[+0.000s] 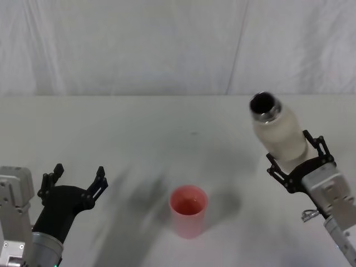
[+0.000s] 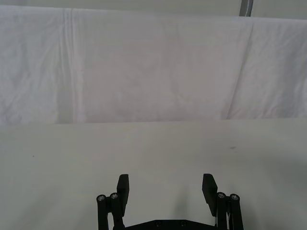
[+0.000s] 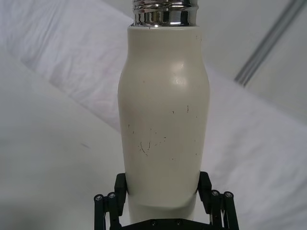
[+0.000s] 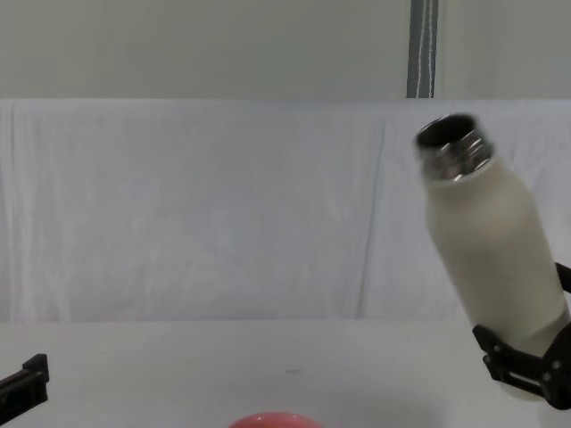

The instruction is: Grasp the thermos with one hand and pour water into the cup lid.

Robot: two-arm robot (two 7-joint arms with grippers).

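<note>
Spillage is the risk: the thermos (image 1: 280, 130), clamped low on its body by the right gripper (image 1: 300, 161) near the table's (image 1: 139, 128) right edge, tilts while still beside, not over, the cup lid (image 1: 188, 210) at the front edge. Left gripper (image 1: 78, 181) idles, fingers spread. One thermos, one lid

The chest view's lower edge crops the cup lid (image 4: 270, 420) (only its rim shows).

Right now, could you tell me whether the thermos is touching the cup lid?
Apart. The head view shows the thermos held off the table in the right gripper, tilted, with bare table between it and the cup lid.
</note>
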